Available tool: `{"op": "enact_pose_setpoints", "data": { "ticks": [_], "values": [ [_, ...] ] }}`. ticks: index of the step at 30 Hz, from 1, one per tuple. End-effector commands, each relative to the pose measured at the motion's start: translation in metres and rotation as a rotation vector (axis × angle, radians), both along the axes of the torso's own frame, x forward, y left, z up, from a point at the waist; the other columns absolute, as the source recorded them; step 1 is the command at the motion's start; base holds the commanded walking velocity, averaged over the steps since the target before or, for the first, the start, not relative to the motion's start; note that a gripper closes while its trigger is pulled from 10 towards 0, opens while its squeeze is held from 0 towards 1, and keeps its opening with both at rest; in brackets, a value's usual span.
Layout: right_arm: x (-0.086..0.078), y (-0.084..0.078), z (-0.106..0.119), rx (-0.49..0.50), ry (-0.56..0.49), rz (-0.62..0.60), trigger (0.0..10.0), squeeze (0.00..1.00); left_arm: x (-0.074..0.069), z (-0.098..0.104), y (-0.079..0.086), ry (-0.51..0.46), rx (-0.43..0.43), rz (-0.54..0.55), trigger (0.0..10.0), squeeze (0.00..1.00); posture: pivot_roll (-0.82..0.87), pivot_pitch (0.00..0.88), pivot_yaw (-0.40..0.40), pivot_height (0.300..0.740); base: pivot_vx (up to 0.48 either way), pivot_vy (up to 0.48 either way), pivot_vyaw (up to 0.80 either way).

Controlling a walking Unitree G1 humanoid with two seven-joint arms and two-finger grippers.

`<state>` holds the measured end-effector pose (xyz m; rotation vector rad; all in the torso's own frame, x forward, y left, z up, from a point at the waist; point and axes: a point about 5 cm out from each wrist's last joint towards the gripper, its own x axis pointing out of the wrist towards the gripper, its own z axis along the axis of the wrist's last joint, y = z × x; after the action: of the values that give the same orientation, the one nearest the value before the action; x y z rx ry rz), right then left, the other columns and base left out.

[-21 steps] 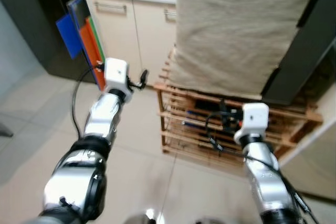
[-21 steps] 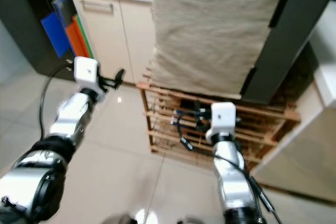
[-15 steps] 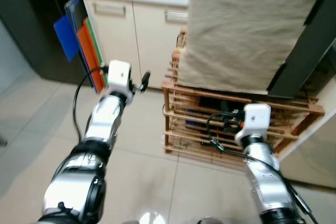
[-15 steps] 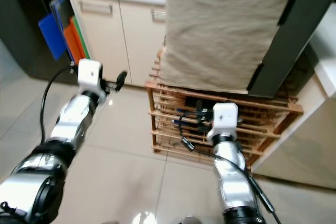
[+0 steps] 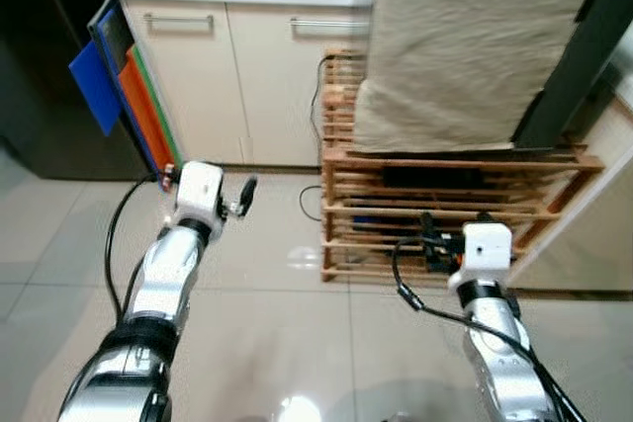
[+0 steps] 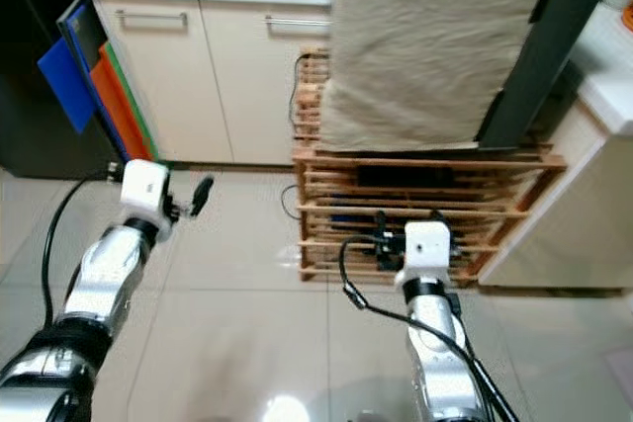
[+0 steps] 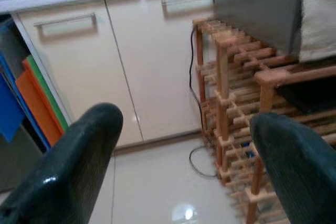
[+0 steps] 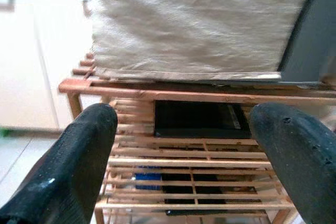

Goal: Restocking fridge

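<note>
reaching forward with nothing in hand, the left gripper (image 7: 178, 150) and right gripper (image 8: 184, 150) hover with fingers spread wide, carried clear of the furniture, it seems, while the robot looks for its work. both silver arms are bent and held ahead at waist height, left toward the cream cabinet (image 5: 247, 76), right toward the wooden rack (image 5: 445, 205) under a beige cloth (image 5: 475, 37). no fridge can be identified for certain, nor any groceries.
</note>
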<state>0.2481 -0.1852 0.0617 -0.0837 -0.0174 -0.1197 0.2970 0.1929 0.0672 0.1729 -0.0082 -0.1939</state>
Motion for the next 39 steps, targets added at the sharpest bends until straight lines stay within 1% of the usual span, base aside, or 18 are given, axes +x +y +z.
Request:
{"op": "enact_pose_setpoints", "data": {
  "ticks": [1,2,3,4,5,6,7,9,10,11,12,13,14,18,21,26,34,39],
  "values": [
    [-0.003,-0.016,0.009,0.038,-0.048,-0.084,10.0,0.0,-0.006,0.014,-0.007,-0.065,-0.037,-0.021,10.0,0.0,-0.09,0.0,0.04,0.74,0.0,0.0,0.0],
    [-0.006,-0.019,0.012,0.054,-0.057,-0.103,10.0,0.0,-0.014,0.018,-0.008,-0.077,-0.077,-0.007,10.0,0.0,-0.09,0.0,0.039,0.74,0.0,0.0,0.0],
    [-0.006,-0.019,0.012,0.054,-0.057,-0.103,10.0,0.0,-0.014,0.018,-0.008,-0.077,-0.077,-0.007,10.0,0.0,-0.09,0.0,0.039,0.74,0.0,0.0,0.0],
    [-0.011,-0.02,0.018,0.048,-0.082,-0.099,10.0,0.0,-0.023,0.032,-0.012,-0.1,-0.145,0.005,10.0,0.0,-0.08,0.0,0.029,0.74,0.0,0.0,0.0],
    [-0.011,-0.02,0.018,0.048,-0.082,-0.099,10.0,0.0,-0.023,0.032,-0.012,-0.1,-0.145,0.005,10.0,0.0,-0.08,0.0,0.029,0.74,0.0,0.0,0.0],
    [-0.015,-0.019,0.02,0.036,-0.084,-0.068,10.0,0.0,-0.025,0.039,-0.015,-0.118,-0.165,-0.002,10.0,0.0,-0.08,0.0,0.017,0.74,0.0,0.0,0.0],
    [-0.016,-0.019,0.019,0.034,-0.078,-0.052,10.0,0.0,-0.025,0.041,-0.016,-0.126,-0.168,-0.006,10.0,0.0,-0.08,0.0,0.013,0.74,0.0,0.0,0.0],
    [-0.021,-0.022,0.018,0.034,-0.062,-0.014,10.0,0.0,-0.025,0.034,-0.023,-0.106,-0.122,-0.078,10.0,0.0,-0.07,0.0,0.003,0.74,0.0,0.0,0.0],
    [-0.024,-0.023,0.017,0.033,-0.055,-0.004,10.0,0.0,-0.025,0.03,-0.025,-0.092,-0.1,-0.095,10.0,0.0,-0.07,0.0,0.002,0.74,0.0,0.0,0.0],
    [-0.026,-0.026,0.015,0.033,-0.044,0.003,10.0,0.0,-0.025,0.027,-0.026,-0.078,-0.1,-0.102,10.0,0.0,-0.08,0.0,0.003,0.74,0.0,0.0,0.0],
    [-0.03,-0.03,0.011,0.035,-0.022,0.005,10.0,0.0,-0.022,0.022,-0.03,-0.049,-0.08,-0.116,10.0,0.0,-0.08,0.0,0.004,0.74,0.0,0.0,0.0],
    [-0.03,-0.03,0.011,0.035,-0.022,0.005,10.0,0.0,-0.022,0.022,-0.03,-0.049,-0.08,-0.116,10.0,0.0,-0.08,0.0,0.004,0.74,0.0,0.0,0.0],
    [-0.03,-0.03,0.011,0.026,-0.018,0.009,10.0,0.0,-0.019,0.021,-0.032,-0.016,-0.117,-0.128,10.0,0.0,-0.09,0.0,0.008,0.74,0.0,0.0,0.0],
    [-0.024,-0.027,0.011,0.019,-0.009,-0.004,10.0,0.0,-0.011,0.026,-0.036,-0.006,-0.068,-0.13,10.0,0.0,-0.11,0.0,0.021,0.74,0.0,0.36,-0.49],
    [-0.021,-0.023,0.01,0.022,-0.004,0.002,10.0,0.0,-0.003,0.027,-0.032,0.009,-0.064,-0.109,10.0,0.0,-0.11,0.0,0.027,0.74,0.0,0.48,-0.77],
    [-0.018,-0.018,0.009,0.017,-0.002,0.023,10.0,0.0,0.005,0.027,-0.032,0.017,-0.08,-0.099,10.0,0.0,-0.11,0.0,0.033,0.74,0.0,0.48,-0.77],
    [-0.015,-0.016,0.009,0.011,0.006,0.037,10.0,0.0,0.009,0.029,-0.029,0.015,-0.065,-0.078,10.0,0.0,-0.1,0.0,0.029,0.74,0.0,0.48,-0.77],
    [-0.015,-0.012,0.008,0.007,0.007,0.048,10.0,0.0,0.011,0.029,-0.029,0.017,-0.062,-0.077,10.0,0.0,-0.1,0.0,0.03,0.74,0.0,0.48,-0.76]
  ]
}}
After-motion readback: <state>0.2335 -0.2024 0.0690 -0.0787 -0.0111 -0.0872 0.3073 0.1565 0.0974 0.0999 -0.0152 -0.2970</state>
